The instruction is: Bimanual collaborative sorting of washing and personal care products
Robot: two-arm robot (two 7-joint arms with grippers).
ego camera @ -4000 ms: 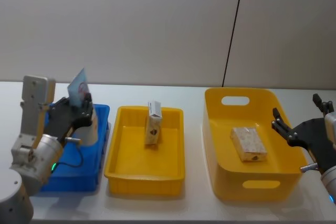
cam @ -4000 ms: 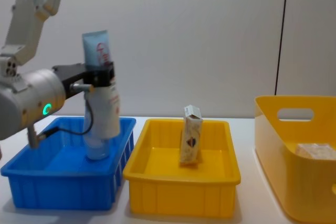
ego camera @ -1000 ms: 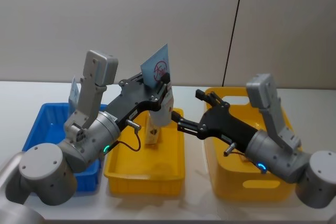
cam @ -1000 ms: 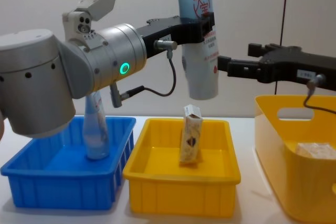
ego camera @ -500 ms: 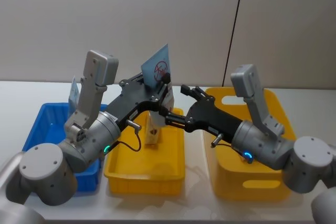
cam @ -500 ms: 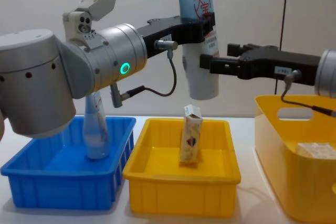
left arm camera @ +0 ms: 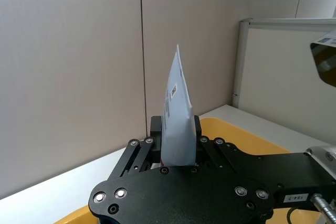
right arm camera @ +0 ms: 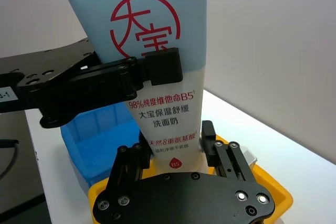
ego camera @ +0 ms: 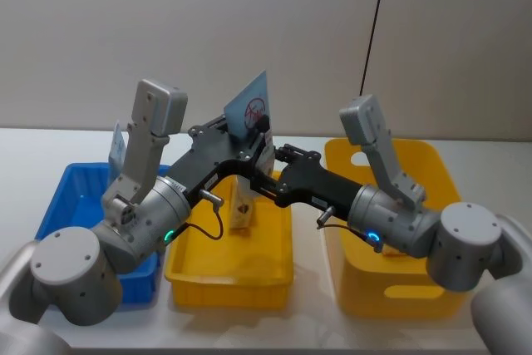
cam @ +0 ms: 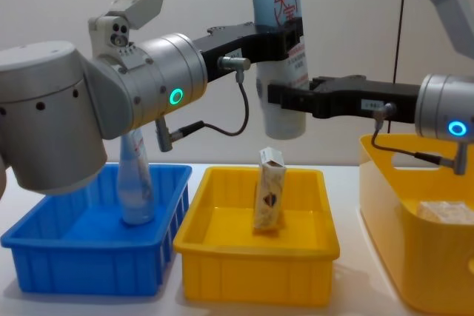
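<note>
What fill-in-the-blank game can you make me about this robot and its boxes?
1. The left gripper holds a white tube high above a tray coloured ____.
2. The right gripper is at the tube's ____ end.
3. Another tube stands in a bin coloured ____.
4. A speckled carton stands ____ in the tray.

Missing words: yellow, lower, blue, upright.

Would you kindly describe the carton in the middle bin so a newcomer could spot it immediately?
Three bins sit in a row; look in the shallow yellow tray between the blue bin and the deep yellow bin. The speckled carton stands upright there with its top flap open; the other carton lies flat in the deep bin.
</note>
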